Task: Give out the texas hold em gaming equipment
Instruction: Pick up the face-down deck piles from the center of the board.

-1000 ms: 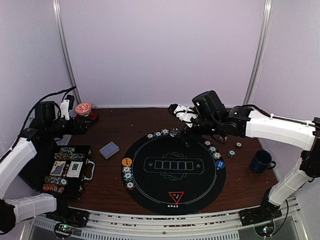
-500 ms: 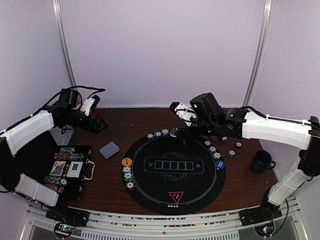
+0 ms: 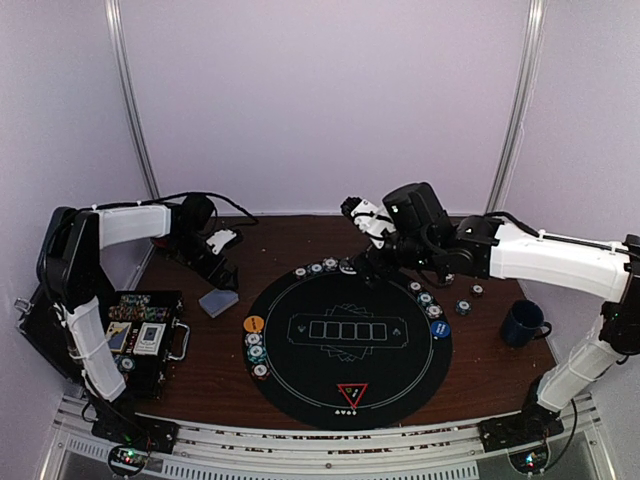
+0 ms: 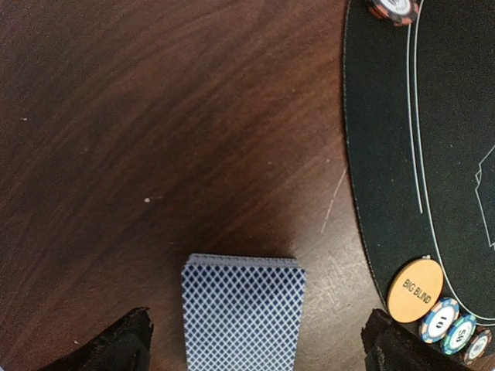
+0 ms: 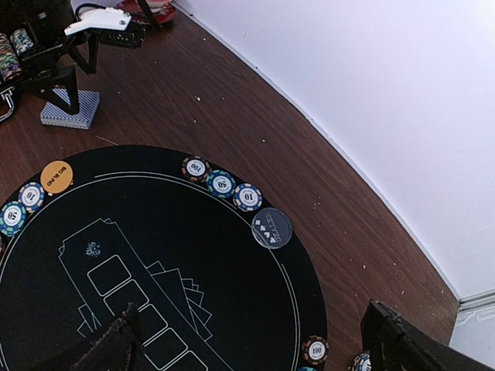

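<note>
Beside mat (image 4: 433,154), card deck (image 4: 242,313) w/ blue-white lattice back; edges squared.

Soft, even light fills the booth: the pale walls (image 3: 320,100) glow lilac, while the dark counter (image 3: 275,245) and black mat (image 3: 300,380) swallow it. The overhead picture is a little grainy. In the left wrist view the wood carries a faint sheen, and a soft shadow rims the card deck (image 4: 242,313). In the right wrist view the wall line bows, and the claw fingertips (image 5: 116,344) are dark blurs.
</note>
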Robot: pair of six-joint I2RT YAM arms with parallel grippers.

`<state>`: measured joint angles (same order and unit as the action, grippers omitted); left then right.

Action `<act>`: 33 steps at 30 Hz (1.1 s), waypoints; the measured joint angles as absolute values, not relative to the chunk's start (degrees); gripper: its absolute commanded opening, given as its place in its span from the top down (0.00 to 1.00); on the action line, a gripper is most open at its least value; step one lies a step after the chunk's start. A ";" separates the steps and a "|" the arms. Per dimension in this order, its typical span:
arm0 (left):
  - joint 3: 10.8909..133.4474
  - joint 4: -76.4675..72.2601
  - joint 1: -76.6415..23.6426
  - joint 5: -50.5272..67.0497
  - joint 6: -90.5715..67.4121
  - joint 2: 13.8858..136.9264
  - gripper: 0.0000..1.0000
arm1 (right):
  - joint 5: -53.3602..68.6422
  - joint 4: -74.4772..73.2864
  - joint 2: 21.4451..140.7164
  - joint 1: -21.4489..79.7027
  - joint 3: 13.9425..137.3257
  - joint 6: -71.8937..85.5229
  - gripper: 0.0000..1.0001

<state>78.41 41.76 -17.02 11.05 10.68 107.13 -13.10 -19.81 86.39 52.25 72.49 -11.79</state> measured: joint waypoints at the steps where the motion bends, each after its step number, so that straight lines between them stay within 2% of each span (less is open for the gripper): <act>1: 78.41 42.24 -17.45 10.92 10.85 107.55 0.02 | -13.28 -19.68 86.39 52.56 72.49 -11.81 0.00; 11: 78.39 45.12 -20.99 8.25 11.46 107.92 0.02 | -14.22 -18.76 86.35 53.67 72.47 -12.03 0.00; 33: 77.36 46.59 -21.04 2.28 11.46 107.92 0.02 | -15.49 -18.17 85.17 55.27 71.64 -12.27 0.00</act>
<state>77.36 46.59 -21.04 2.28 11.46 107.92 -15.49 -18.17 85.17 55.27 71.64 -12.27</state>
